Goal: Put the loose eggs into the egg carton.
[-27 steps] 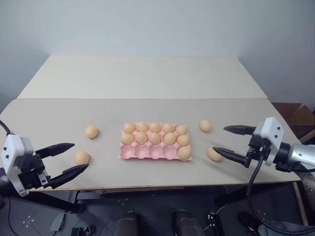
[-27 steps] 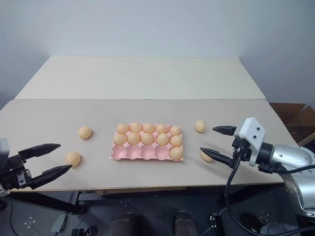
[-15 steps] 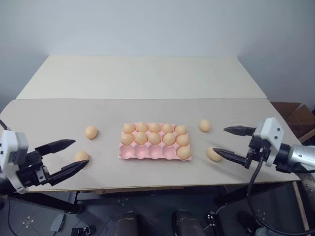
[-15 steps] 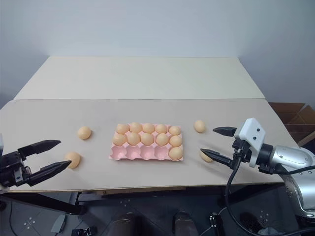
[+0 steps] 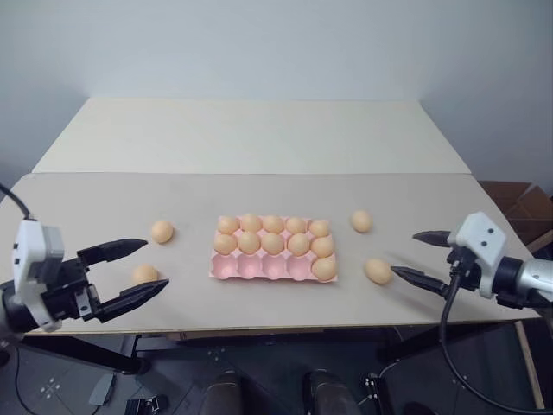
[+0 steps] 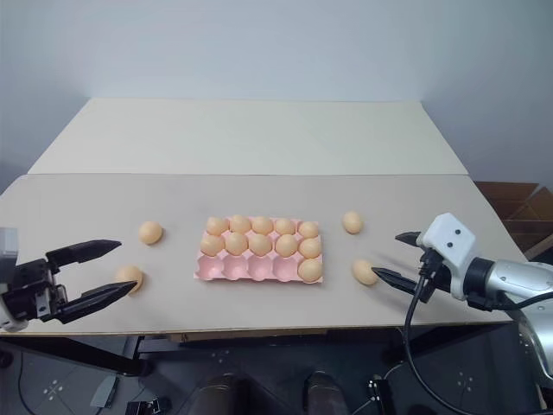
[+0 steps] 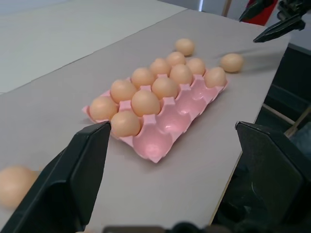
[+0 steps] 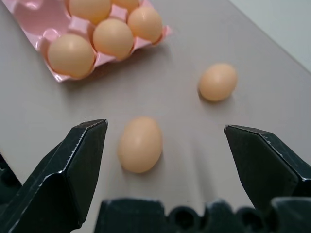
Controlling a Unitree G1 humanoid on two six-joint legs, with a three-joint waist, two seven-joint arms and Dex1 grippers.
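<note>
The pink egg carton (image 5: 259, 269) lies mid-table, its two far rows full of eggs and one more egg (image 5: 324, 269) in the near row's right end cup. Two loose eggs (image 5: 162, 231) (image 5: 144, 274) lie left of it, two others (image 5: 361, 221) (image 5: 377, 271) to its right. My left gripper (image 5: 155, 265) is open at the table's near left edge, its fingertips on either side of the nearer left egg. My right gripper (image 5: 404, 253) is open just right of the nearer right egg (image 8: 140, 144), apart from it.
The eggs rest on a beige table (image 5: 259, 138) that reaches far back behind the carton, with a seam across its middle. A brown cardboard box (image 5: 518, 203) stands on the floor past the table's right edge.
My right gripper has drawn back to the right, so the near right egg is less hidden by its near finger. My left gripper has edged rightward toward the near left egg.
</note>
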